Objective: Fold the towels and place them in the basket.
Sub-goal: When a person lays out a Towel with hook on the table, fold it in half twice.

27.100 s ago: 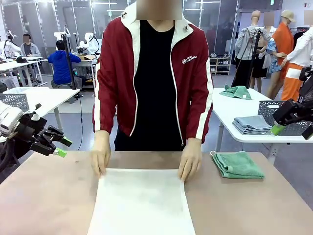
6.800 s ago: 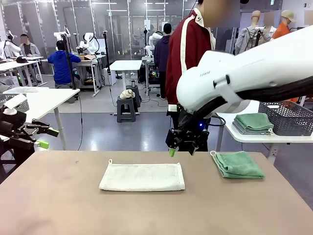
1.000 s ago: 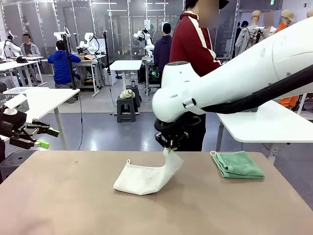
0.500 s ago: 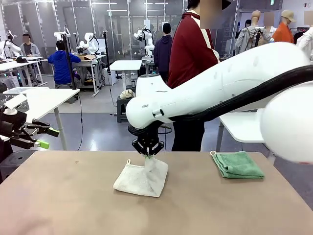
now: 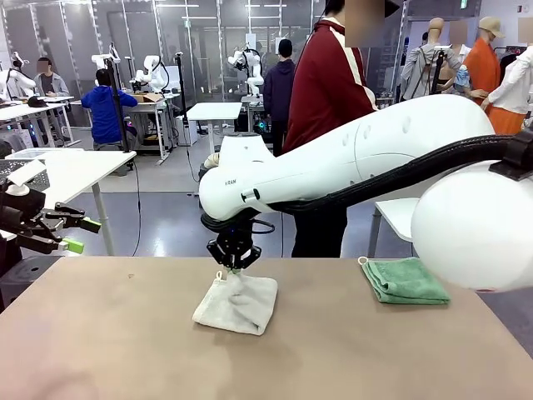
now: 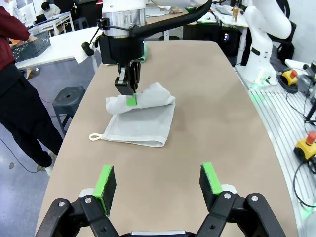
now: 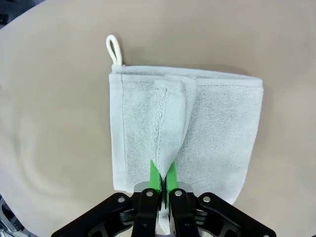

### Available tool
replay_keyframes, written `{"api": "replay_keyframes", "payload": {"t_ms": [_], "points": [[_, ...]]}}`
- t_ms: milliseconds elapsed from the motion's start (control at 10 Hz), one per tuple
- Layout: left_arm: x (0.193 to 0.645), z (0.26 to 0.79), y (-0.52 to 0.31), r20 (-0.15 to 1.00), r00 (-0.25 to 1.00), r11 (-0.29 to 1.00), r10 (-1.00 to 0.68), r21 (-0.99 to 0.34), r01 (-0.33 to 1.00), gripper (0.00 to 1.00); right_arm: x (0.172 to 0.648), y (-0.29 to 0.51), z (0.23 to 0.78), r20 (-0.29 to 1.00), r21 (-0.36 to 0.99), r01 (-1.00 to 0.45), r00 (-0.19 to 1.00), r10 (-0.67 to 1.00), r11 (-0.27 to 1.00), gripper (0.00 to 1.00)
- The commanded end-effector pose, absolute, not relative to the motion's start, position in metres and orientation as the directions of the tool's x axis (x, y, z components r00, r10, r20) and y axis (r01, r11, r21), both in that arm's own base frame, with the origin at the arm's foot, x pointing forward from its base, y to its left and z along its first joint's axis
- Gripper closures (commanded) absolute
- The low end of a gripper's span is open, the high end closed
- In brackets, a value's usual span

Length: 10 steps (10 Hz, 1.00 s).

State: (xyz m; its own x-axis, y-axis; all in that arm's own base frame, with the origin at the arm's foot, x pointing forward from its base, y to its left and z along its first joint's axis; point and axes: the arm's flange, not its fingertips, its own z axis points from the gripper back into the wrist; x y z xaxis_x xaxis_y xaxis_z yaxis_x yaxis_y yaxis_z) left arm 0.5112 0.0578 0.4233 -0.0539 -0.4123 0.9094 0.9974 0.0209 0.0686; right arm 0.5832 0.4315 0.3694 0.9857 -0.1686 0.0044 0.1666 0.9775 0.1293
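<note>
- the step in hand is the second fold of the cream-white terry-cloth hand towel (image 5: 237, 303); it lies near the middle of the tan table top (image 5: 108, 350), already doubled over, and one edge is carried across the top layer.
- the right gripper (image 5: 232, 260) has its green pads pressed together, pinching a raised ridge of the towel's upper layer; in the right wrist view the pinched hem runs up from the right gripper (image 7: 161, 183) toward 12 o'clock.
- the towel's small white corner loop (image 7: 114, 49) sticks out at about 11 o'clock from the cloth in that view, flat on the table.
- the left gripper (image 6: 159, 183) hovers above the table with its jaws spread wide and nothing between them, well apart from the towel (image 6: 139, 117), which lies toward 12 o'clock from it.
- the mint green terry-cloth towel (image 5: 405, 280) rests folded on the table, at about 3 o'clock from the white one, not touching it.
- the dark grey basket i cannot place on this table from these views.
- my judgement: the fold is nearly closed. the next move calls for lowering the pinched edge until it lines up with the lower layer's edge, then opening the pads, without dragging the cloth out of shape.
</note>
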Motion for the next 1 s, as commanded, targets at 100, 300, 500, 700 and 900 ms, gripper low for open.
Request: {"api": "replay_keyframes", "payload": {"t_ms": [100, 300, 500, 700, 900], "points": [[0.507, 0.425, 0.057, 0.909, -0.058, 0.024, -0.414, 0.074, 0.997, 0.14, 0.586, 0.440, 0.362, 0.004, 0.162, 0.210, 0.977, -0.213, 0.964, 1.00], [0.507, 0.425, 0.057, 0.909, -0.058, 0.024, -0.414, 0.074, 0.997, 0.14, 0.590, 0.444, 0.354, 0.040, 0.175, 0.243, 0.966, -0.254, 0.954, 1.00], [0.507, 0.425, 0.057, 0.909, -0.058, 0.024, -0.414, 0.074, 0.997, 0.14, 0.592, 0.449, 0.348, 0.073, 0.157, 0.241, 0.964, -0.254, 0.958, 1.00], [0.507, 0.425, 0.057, 0.909, -0.058, 0.024, -0.414, 0.074, 0.997, 0.14, 0.591, 0.452, 0.345, 0.057, 0.156, 0.231, 0.969, -0.242, 0.960, 0.83], [0.507, 0.425, 0.057, 0.909, -0.058, 0.024, -0.414, 0.074, 0.997, 0.14, 0.589, 0.453, 0.345, 0.075, 0.187, 0.237, 0.964, -0.255, 0.953, 0.63]]}}
